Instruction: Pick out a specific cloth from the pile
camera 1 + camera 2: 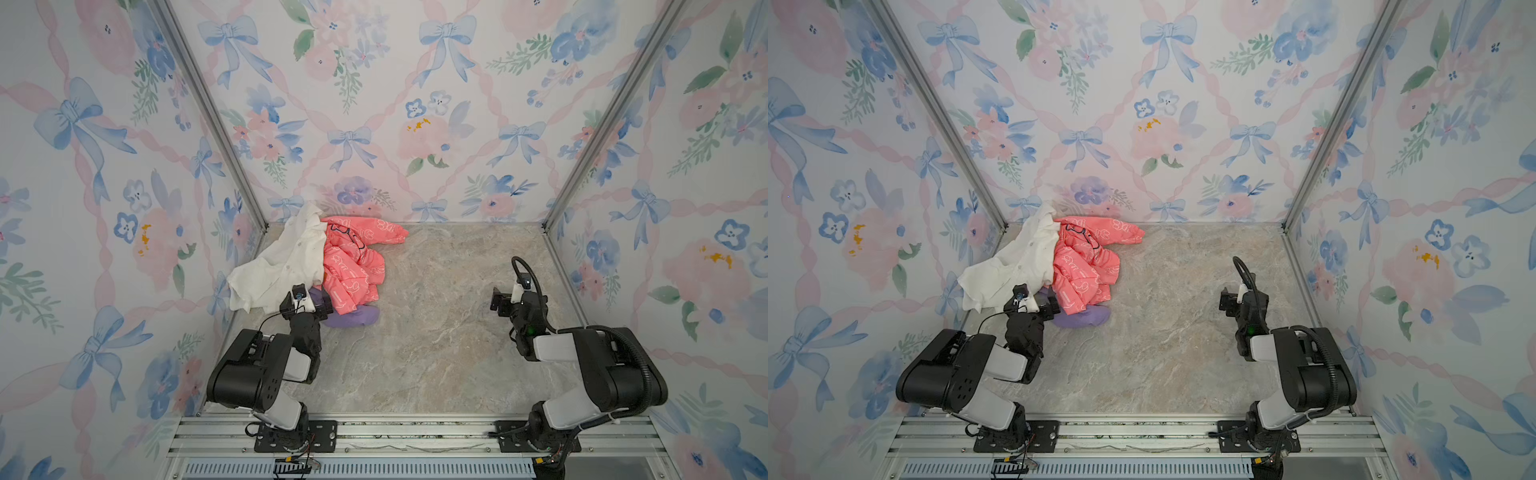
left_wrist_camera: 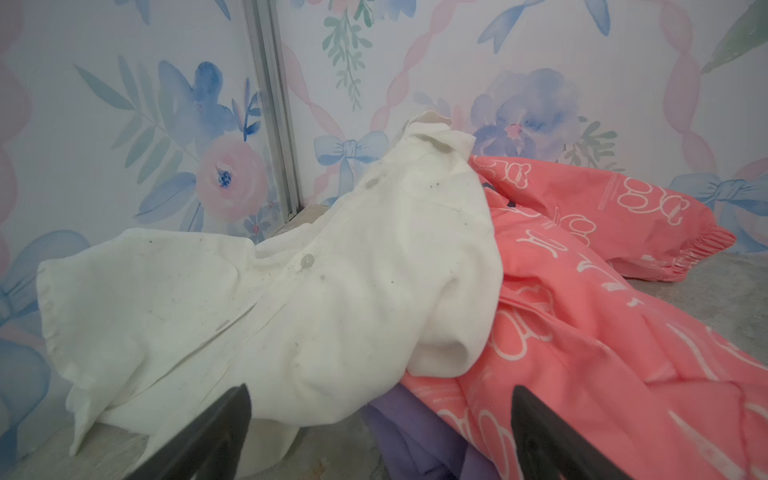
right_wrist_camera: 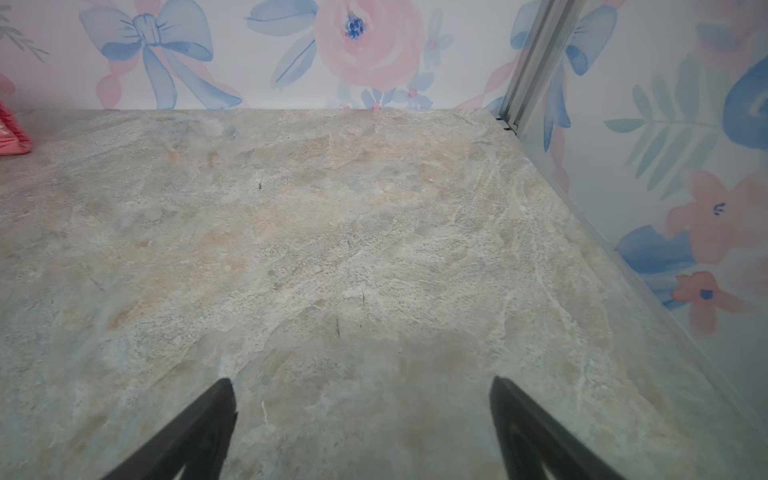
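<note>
The pile (image 1: pixel 332 257) lies in the far left corner: a white buttoned shirt (image 1: pixel 282 262) (image 2: pixel 332 291) overlapping a coral-pink jacket (image 1: pixel 353 266) (image 2: pixel 582 332) with white print. The lavender cloth (image 1: pixel 357 318) (image 1: pixel 1090 318) (image 2: pixel 415 436) pokes out from under the jacket's near edge, mostly covered. My left gripper (image 1: pixel 326 306) (image 1: pixel 1054 305) (image 2: pixel 380 419) is open and low at the pile's near edge. The cloth's exposed fold lies between its fingers, untouched by them. My right gripper (image 1: pixel 498 301) (image 1: pixel 1225 300) (image 3: pixel 361 415) hangs open over bare table at the right, holding nothing.
The marble-patterned table (image 1: pixel 436 340) is enclosed by floral walls on three sides, with metal corner posts (image 1: pixel 216 120) at the back corners. Both arm bases sit on the aluminium rail (image 1: pixel 415 432) along the front edge. A coral jacket cuff (image 3: pixel 12 133) shows in the right wrist view.
</note>
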You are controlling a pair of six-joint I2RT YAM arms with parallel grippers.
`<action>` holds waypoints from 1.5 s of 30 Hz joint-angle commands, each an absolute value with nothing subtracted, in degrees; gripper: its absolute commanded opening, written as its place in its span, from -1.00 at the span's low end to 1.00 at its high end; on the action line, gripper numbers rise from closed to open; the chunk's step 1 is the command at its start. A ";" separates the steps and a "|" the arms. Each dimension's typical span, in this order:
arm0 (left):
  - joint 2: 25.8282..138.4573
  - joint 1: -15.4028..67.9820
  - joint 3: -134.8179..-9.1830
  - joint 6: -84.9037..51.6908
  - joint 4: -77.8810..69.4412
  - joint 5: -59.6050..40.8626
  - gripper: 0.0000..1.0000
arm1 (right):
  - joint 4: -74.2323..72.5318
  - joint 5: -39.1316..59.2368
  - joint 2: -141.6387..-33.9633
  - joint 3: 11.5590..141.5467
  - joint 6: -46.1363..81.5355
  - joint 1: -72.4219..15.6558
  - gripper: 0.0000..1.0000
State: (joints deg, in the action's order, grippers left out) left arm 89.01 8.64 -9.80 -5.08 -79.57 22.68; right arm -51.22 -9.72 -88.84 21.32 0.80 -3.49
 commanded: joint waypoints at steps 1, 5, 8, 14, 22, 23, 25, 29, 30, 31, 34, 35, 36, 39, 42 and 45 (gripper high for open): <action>89.21 8.52 -10.10 -4.25 -79.61 22.58 0.96 | -52.21 -10.43 -88.68 22.24 0.35 -3.68 0.94; 89.21 8.52 -10.06 -4.26 -79.57 22.58 0.96 | -52.26 -10.44 -88.68 22.24 0.35 -3.76 0.94; 89.27 8.48 -10.11 -4.28 -79.61 22.56 0.96 | -52.25 -10.45 -88.68 22.24 0.35 -3.74 0.94; 89.34 8.45 -10.11 -4.30 -79.56 22.64 0.96 | -51.89 -9.97 -88.64 22.48 0.47 -3.51 0.94; 89.21 8.48 -10.07 -4.23 -79.56 22.60 0.96 | -49.88 -9.22 -88.07 23.35 0.44 -3.30 0.94; 89.18 8.48 -10.00 -4.28 -79.59 22.65 0.96 | -48.64 -9.98 -87.45 23.91 0.34 -3.52 0.94; 88.47 8.98 -9.95 -4.13 -79.66 24.29 0.96 | -41.70 -13.51 -84.65 26.15 -0.31 -5.04 0.94; 81.92 12.50 -8.75 -1.52 -77.08 30.14 0.96 | -37.14 -15.22 -80.49 27.18 -3.02 -7.80 0.94; 79.57 13.40 -8.81 -1.17 -74.80 31.80 0.96 | -35.03 -15.87 -78.98 27.73 -3.56 -8.91 0.94; 76.83 14.30 -9.15 -1.12 -71.55 33.03 0.96 | -31.90 -16.06 -77.09 28.53 -3.91 -9.87 0.94; 68.76 16.66 -10.88 -3.07 -59.94 36.30 0.96 | -23.51 -15.35 -70.06 31.03 -3.96 -13.17 0.94; 66.29 17.16 -11.48 -4.26 -56.14 36.49 0.96 | -20.10 -14.93 -67.72 32.33 -3.83 -14.48 0.94; 63.51 17.79 -12.21 -6.01 -51.92 36.06 0.96 | -16.43 -13.93 -65.11 33.77 -3.46 -16.31 0.94; 56.08 18.59 -13.96 -11.55 -41.53 32.22 0.96 | -8.35 -9.66 -59.04 37.52 -1.91 -21.80 0.94; 50.14 19.00 -15.17 -16.78 -33.50 27.91 0.96 | -0.93 -6.68 -56.79 41.87 -1.29 -29.57 0.94; 45.99 19.25 -16.10 -19.93 -27.07 24.07 0.96 | 2.48 -7.84 -58.21 44.92 -1.72 -39.05 0.94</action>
State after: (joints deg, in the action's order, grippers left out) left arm 48.42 18.79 -14.61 -14.20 -39.05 28.62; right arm -7.55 -9.15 -56.84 42.92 -1.98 -32.84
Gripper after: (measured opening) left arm 0.979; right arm 0.970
